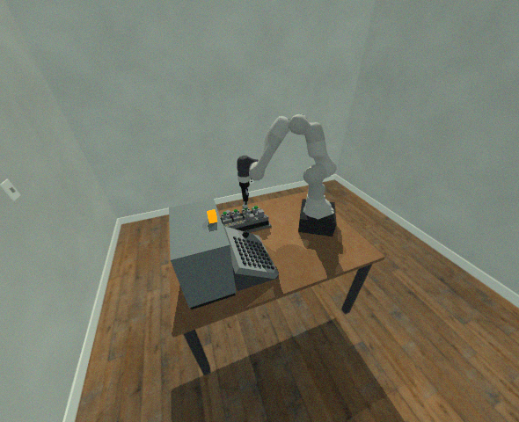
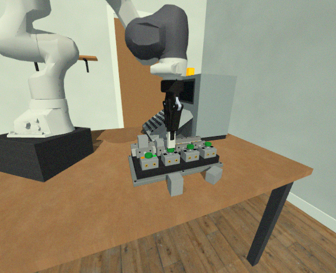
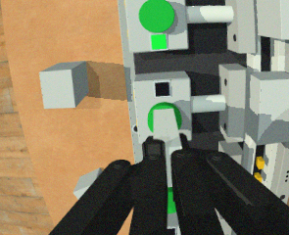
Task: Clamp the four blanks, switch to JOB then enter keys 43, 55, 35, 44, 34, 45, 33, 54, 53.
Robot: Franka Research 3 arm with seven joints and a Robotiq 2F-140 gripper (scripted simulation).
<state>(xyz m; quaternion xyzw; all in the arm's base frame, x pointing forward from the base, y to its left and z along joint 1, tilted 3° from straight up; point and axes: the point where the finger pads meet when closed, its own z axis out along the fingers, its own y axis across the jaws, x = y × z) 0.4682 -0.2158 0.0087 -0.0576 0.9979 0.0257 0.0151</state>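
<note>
My gripper (image 1: 244, 206) (image 2: 170, 145) (image 3: 164, 124) is shut and empty, its tips at the green valve knob of the second station from the left in the exterior view. One blank (image 2: 159, 143) (image 3: 272, 108) stands on that station's rails, a narrow gap from the jaw; its visible lens (image 3: 162, 88) is dark. The leftmost station holds another blank (image 2: 143, 141) (image 3: 281, 17); its amber lens (image 2: 142, 157) and green lens (image 2: 154, 156) (image 3: 159, 41) are lit. Two blanks (image 2: 175, 185) (image 2: 213, 174) lie on the table beside the vise base. The amber lamp (image 1: 211, 215) (image 2: 190, 71) is lit.
The grey cabinet (image 1: 201, 236) (image 2: 216, 102) and sloped key panel (image 1: 268, 273) stand beyond the vises in the exterior view. The black selector (image 1: 244, 235) is at the panel's top. Green knobs (image 2: 190, 146) (image 2: 208, 144) of the other two stations stand close beside the gripper.
</note>
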